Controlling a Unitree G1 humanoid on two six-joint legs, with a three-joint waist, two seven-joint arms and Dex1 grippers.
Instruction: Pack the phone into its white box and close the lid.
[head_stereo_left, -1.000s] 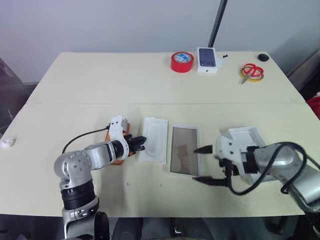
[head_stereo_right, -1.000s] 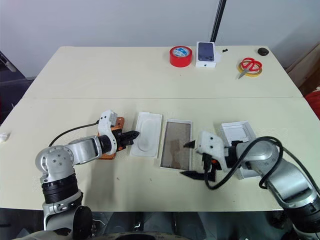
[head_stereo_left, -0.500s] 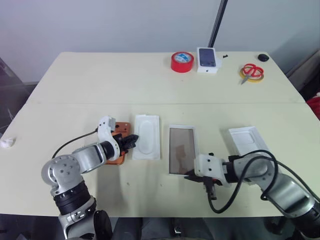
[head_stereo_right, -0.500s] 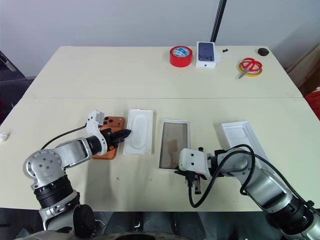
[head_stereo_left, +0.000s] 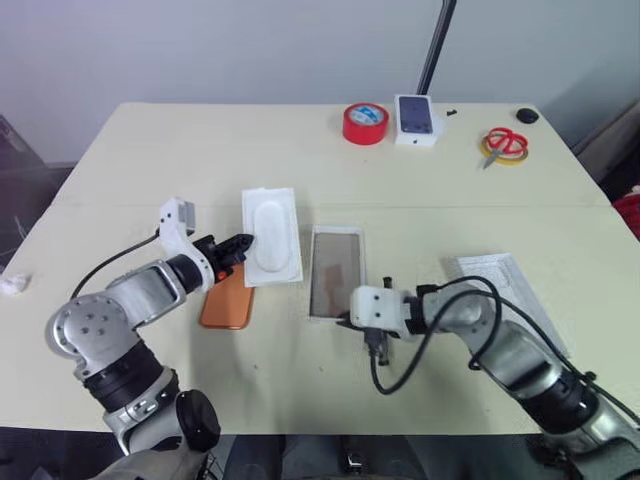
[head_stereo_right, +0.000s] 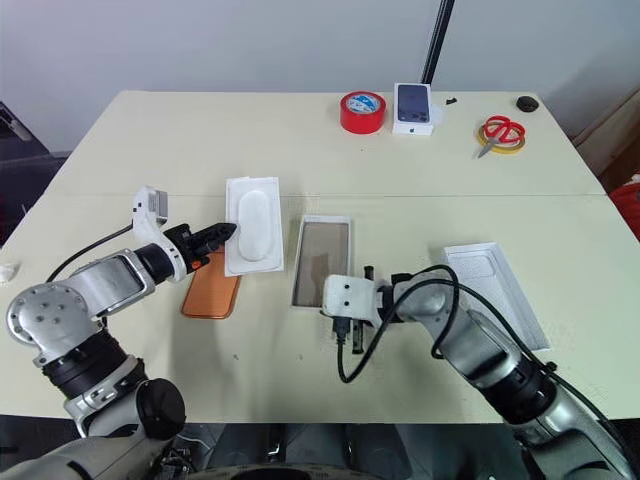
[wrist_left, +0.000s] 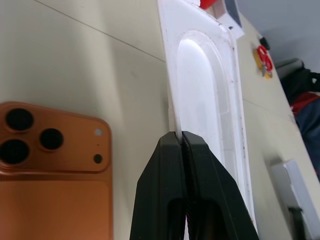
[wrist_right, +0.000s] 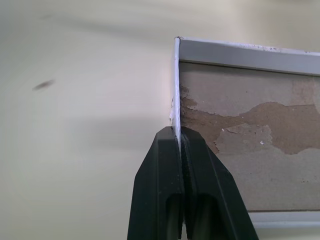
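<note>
Left gripper: jaws clenched on the edge of the white flat panel with the oval recess, thin rim pinched between the black fingers. Panel sits at about 1 o'clock from the phone, just beside it.

Right gripper: jaws clamped tight on the thin raised rim of the white box, around the middle of its near short edge. Grey-brown floor of the tray visible, patchy and scuffed in the right wrist view.

Phone flat on the surface, back up, copper-orange, three dark lenses showing in the left wrist view. At roughly 9 o'clock from the white box, apart from it, outside the tray. Top end partly covered by the left gripper in the head views.

White lid-like tray at 3 o'clock from the white box, partly hidden behind the right arm and its black cable. Far edge of the surface, around 12 to 1 o'clock from the box: red tape roll, small white box with a dark phone picture, red-handled scissors on a yellow ring, small black round object. Small white crumpled scrap at the left edge, cut close to the frame.
</note>
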